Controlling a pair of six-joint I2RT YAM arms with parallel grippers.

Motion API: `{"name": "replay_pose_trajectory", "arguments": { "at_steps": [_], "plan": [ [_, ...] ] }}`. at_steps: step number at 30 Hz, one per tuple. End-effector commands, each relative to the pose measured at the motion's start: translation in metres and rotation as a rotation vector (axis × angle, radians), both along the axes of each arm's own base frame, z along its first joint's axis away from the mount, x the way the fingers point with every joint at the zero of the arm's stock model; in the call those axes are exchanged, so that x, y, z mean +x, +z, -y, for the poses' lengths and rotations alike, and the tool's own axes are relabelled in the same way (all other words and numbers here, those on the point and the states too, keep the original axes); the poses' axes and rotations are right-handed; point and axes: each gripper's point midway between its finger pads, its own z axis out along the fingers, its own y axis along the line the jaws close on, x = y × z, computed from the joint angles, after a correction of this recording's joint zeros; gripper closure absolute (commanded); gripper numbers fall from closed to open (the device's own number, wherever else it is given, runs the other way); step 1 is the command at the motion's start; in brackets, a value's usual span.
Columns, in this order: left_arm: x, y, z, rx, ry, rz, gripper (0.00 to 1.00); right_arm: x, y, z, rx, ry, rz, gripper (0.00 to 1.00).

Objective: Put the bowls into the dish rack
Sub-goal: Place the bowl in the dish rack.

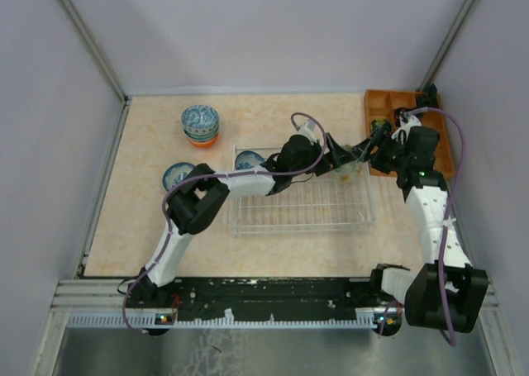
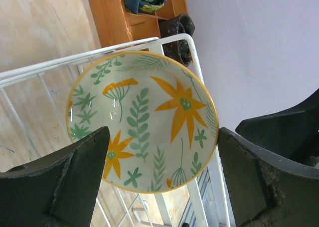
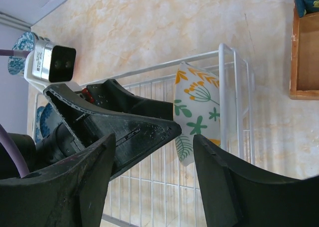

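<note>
The floral bowl (image 2: 149,122) stands on edge at the dish rack's (image 2: 174,40) 2 o'clock corner. The left tool (image 2: 162,132) is spread and released: back straight off without clipping the rim. The right tool (image 3: 154,137) is open and empty.

A green-and-orange floral bowl (image 2: 142,122) is standing on edge in the far right corner of the white wire dish rack (image 1: 297,215). A blue bowl (image 1: 248,159) is sitting at its far left, while stacked bowls (image 1: 201,125) and a lone bowl (image 1: 177,176) are resting outside.

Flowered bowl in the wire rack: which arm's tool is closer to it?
Left. The left tool straddles the flowered bowl, one finger on each side. The right tool hangs farther off, near the wire rack's back right corner, pointing at the bowl.
</note>
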Motion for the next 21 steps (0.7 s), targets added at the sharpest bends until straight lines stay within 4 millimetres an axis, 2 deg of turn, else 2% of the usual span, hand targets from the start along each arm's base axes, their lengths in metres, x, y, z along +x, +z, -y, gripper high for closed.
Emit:
{"name": "replay_pose_trajectory", "arguments": {
  "at_steps": [1,7,15,21],
  "plan": [
    [0.003,0.028,-0.007,-0.034,0.012,0.065,0.06,0.003,0.015,0.000,0.001,0.008,0.061,0.36],
    [0.000,0.046,-0.016,-0.053,0.027,0.103,0.06,0.002,0.016,0.000,0.001,0.007,0.063,0.36],
    [-0.006,0.079,-0.028,-0.083,0.036,0.171,0.05,0.002,0.019,0.000,0.001,0.003,0.068,0.36],
    [-0.012,0.094,-0.049,-0.072,0.060,0.196,0.05,0.002,0.025,0.000,-0.003,0.006,0.077,0.36]
  ]
}}
